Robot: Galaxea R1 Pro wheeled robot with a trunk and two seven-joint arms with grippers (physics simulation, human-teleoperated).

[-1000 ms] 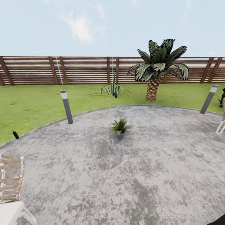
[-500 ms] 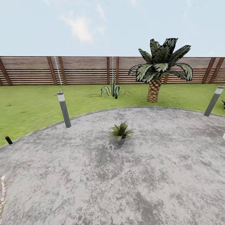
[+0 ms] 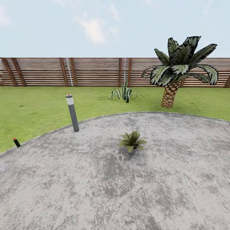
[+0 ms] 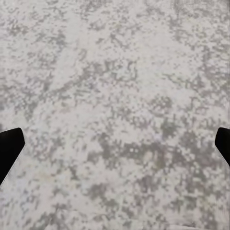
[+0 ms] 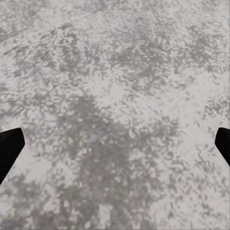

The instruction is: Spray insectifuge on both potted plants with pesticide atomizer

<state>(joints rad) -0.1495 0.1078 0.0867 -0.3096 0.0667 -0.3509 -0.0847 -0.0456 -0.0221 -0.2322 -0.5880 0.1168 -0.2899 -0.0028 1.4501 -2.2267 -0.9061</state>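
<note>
One potted plant [image 3: 132,142], a low rosette of olive-green leaves in a small grey pot, stands on the grey mottled patio [image 3: 95,185] of the garden, a little right of the middle in the head view. The pesticide atomizer is at the patio's left edge. My left gripper [image 4: 115,146] is open over bare paving, its dark fingertips [image 4: 9,148] wide apart at the picture's sides. My right gripper [image 5: 115,146] is open too, over the same mottled paving with nothing between its fingertips [image 5: 9,148].
A grey bollard light [image 3: 72,113] stands at the patio's left rim. The pesticide atomizer, a small dark bottle with a red top [image 3: 16,142], sits at the lawn's edge. Behind are a spiky plant [image 3: 124,92], a palm [image 3: 174,80] and the brown slatted fence [image 3: 48,72].
The whole head view has shifted: the camera came nearer the potted plant and turned slightly left. The chair at the left edge and the right-hand bollard have left the picture.
</note>
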